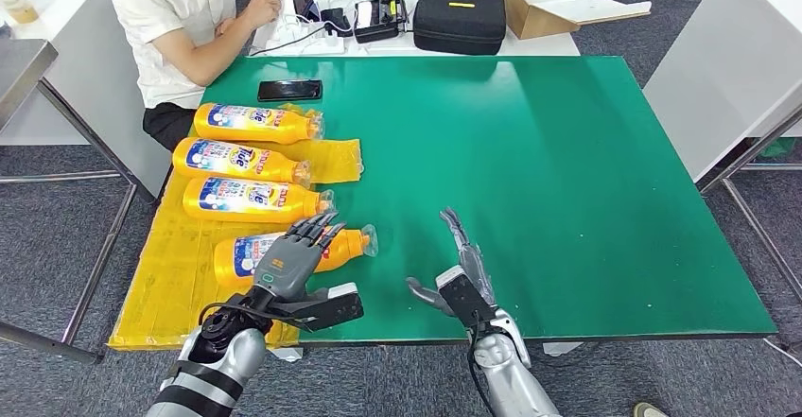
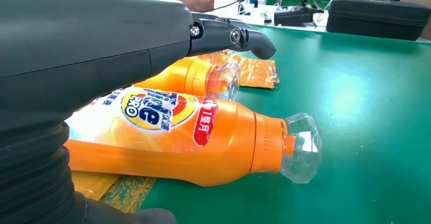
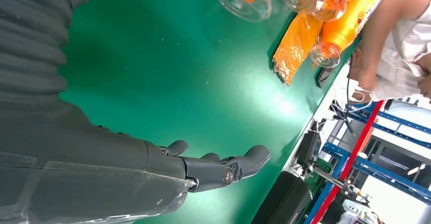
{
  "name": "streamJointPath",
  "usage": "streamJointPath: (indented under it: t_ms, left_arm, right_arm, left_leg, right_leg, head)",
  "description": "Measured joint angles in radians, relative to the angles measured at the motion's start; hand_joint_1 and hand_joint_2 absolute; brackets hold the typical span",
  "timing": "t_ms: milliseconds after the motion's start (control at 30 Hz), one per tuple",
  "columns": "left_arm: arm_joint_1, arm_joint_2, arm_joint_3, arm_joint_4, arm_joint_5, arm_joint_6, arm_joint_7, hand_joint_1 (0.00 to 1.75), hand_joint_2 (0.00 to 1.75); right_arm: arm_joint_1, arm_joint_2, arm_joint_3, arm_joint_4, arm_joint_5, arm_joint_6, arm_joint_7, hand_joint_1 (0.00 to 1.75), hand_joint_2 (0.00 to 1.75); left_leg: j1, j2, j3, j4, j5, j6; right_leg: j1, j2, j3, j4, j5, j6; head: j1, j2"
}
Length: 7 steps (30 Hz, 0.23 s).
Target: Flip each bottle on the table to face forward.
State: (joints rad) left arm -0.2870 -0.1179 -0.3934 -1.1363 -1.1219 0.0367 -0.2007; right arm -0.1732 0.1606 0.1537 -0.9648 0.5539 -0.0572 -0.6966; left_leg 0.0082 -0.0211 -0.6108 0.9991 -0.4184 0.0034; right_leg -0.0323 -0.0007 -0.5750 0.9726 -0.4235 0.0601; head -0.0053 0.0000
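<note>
On the green table (image 1: 567, 199) in a grey-carpeted room I see four orange bottles (image 1: 248, 123) lying along its left edge on yellow sheeting (image 1: 180, 285), my left hand (image 1: 295, 256) spread over the nearest bottle (image 1: 345, 244), grip unclear, my right hand (image 1: 463, 270) open above bare green.

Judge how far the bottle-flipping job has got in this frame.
Done: nothing clearly; all four orange plastic detergent bottles lie label-up. In hand: the left hand hovers over the nearest bottle, not visibly gripping. Left: the three bottles beyond. The right hand hovers open above the green table.
</note>
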Motion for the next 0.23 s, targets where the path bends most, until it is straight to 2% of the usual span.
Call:
streamJointPath:
  t_ms: [233]
  left_arm:
    - [0.015,0.001,-0.004,-0.028,0.003,0.037,-0.002,0.0,1.75]
  right_arm:
    - [0.01,0.0,-0.001,-0.014,0.002,0.0,0.0,0.0,1.75]
  left_leg:
    - [0.0,0.0,0.0,0.0,0.0,0.0]
  right_leg:
    - [0.0,0.0,0.0,0.0,0.0,0.0]
  head:
    - [0.0,0.0]
